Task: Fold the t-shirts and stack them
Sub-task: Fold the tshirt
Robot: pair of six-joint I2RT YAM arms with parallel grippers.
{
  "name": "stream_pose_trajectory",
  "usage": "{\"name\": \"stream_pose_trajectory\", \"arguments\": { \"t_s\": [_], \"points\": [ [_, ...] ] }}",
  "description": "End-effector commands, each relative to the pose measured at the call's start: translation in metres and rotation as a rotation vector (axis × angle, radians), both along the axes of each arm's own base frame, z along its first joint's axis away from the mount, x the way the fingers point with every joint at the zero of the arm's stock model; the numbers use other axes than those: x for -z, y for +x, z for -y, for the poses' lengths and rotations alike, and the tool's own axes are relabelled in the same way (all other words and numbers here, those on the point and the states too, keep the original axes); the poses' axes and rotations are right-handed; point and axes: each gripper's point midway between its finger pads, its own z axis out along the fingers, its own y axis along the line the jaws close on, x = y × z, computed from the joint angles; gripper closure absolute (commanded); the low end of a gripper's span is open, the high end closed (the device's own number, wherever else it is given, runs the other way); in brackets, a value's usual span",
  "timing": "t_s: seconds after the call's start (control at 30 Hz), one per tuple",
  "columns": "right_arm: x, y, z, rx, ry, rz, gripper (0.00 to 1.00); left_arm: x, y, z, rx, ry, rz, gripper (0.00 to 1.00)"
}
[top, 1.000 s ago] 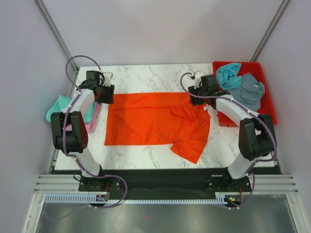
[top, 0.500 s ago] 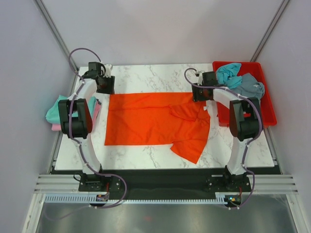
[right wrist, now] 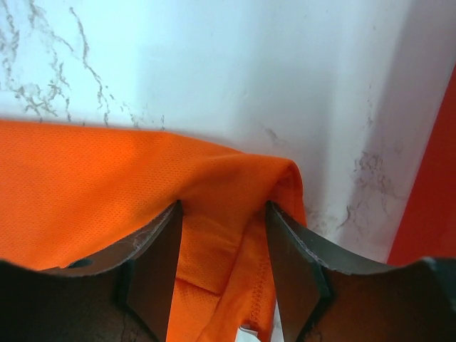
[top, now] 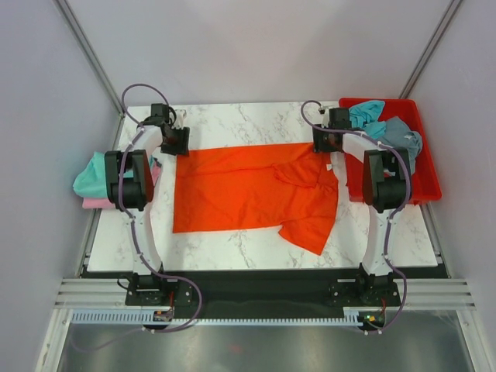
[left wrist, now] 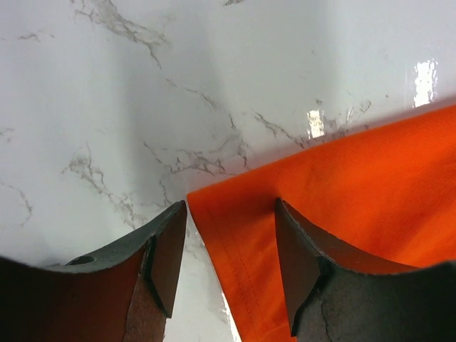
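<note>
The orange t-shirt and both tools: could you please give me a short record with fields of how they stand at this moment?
orange t-shirt: spread on the marble table, rumpled toward its right end
left tool: open, jaws astride the shirt's far left corner
right tool: open, jaws astride the far right corner, where the cloth is folded over
red tray: at the table's right, holding a teal shirt and a grey-blue shirt
table's left edge: teal and pink cloth pile
</note>
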Motion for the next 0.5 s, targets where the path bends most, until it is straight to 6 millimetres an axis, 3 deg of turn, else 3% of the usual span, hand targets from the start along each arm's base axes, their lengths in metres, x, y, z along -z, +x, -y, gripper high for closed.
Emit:
{"name": "stream_pose_trajectory", "arguments": {
  "t_s": [0.0,0.1,0.13,0.2,0.23,0.27,0.3,0.37,0.47],
  "points": [
    [0.010,0.008,0.002,0.014,0.005,-0.010,0.42,0.004,0.013,0.008,-0.013,-0.025,0.009,0.39],
    [0.014,0.008,0.003,0.021,0.006,-0.018,0.50,0.005,0.017,0.008,-0.015,-0.017,0.013,0.39],
    [0.014,0.008,0.002,0.021,0.008,-0.017,0.63,0.010,0.017,0.007,-0.017,-0.015,0.004,0.41],
    [0.018,0.009,0.002,0.024,0.009,-0.023,0.73,0.009,0.023,0.005,-0.022,-0.008,0.016,0.56],
    [0.015,0.013,0.002,0.029,0.011,-0.013,0.77,0.013,0.023,0.005,-0.027,-0.005,0.011,0.65],
    [0.019,0.013,0.002,0.031,0.013,-0.019,0.82,0.011,0.028,0.002,-0.039,0.005,0.024,0.81],
    [0.019,0.015,0.002,0.032,0.014,-0.017,0.86,0.012,0.030,0.001,-0.042,0.009,0.029,0.87],
    [0.020,0.021,0.002,0.037,0.010,-0.008,0.92,0.012,0.037,-0.001,-0.047,0.023,0.044,0.96],
    [0.021,0.033,0.003,0.046,0.002,0.010,0.93,0.009,0.051,-0.003,-0.050,0.037,0.076,0.98]
  ]
}}
